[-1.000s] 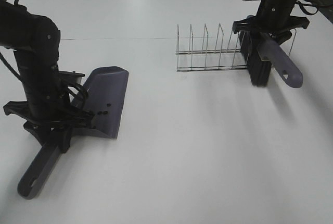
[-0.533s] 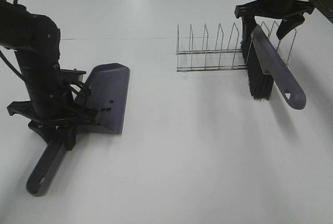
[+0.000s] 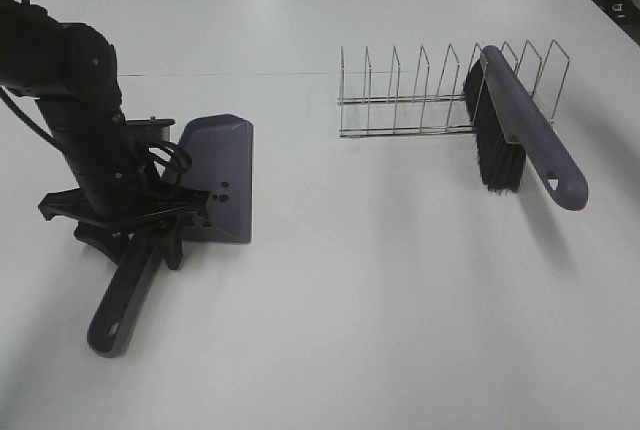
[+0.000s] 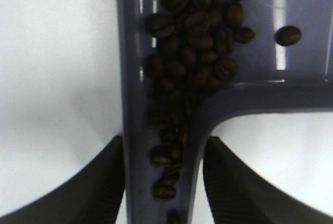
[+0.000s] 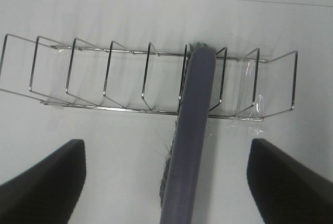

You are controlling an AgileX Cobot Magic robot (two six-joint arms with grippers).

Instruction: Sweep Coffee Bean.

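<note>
While gripping dustpan (image 3: 215, 178), left gripper (image 4: 165, 179).

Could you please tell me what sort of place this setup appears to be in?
Probably a lab test bench, not a home: a bare white table, and only staged props, a dustpan, a brush and a wire rack.

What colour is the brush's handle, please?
The brush handle is a muted purple-grey, seen best in the exterior high view.

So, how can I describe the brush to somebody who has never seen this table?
Find the wire rack at the back of the white table. The brush leans in its right end, handle pointing to the front. Unlike the purple dustpan on the left, it has black bristles and no gripper holds it.
</note>
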